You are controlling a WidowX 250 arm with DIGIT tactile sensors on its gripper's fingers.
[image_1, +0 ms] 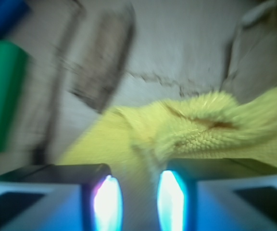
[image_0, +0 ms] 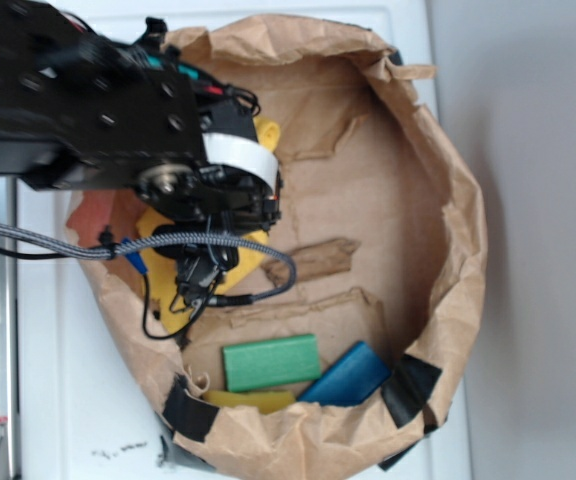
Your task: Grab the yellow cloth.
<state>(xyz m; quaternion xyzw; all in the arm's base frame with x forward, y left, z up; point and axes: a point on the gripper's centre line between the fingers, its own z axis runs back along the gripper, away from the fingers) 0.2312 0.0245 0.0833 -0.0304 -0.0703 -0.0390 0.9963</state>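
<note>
The yellow cloth lies crumpled on the left side of the paper-lined tub, mostly hidden under my arm. The wrist view shows its fuzzy folds just ahead of the fingers. One ridge of the cloth runs down into the narrow gap between them. My gripper is down on the cloth. Its jaws stand close together with cloth pinched between them. The wrist view is blurred.
A green block, a blue block and a flat yellow block lie at the tub's near side. A torn paper strip lies mid-floor. The crumpled brown paper wall rings everything. Something orange-red sits at the left.
</note>
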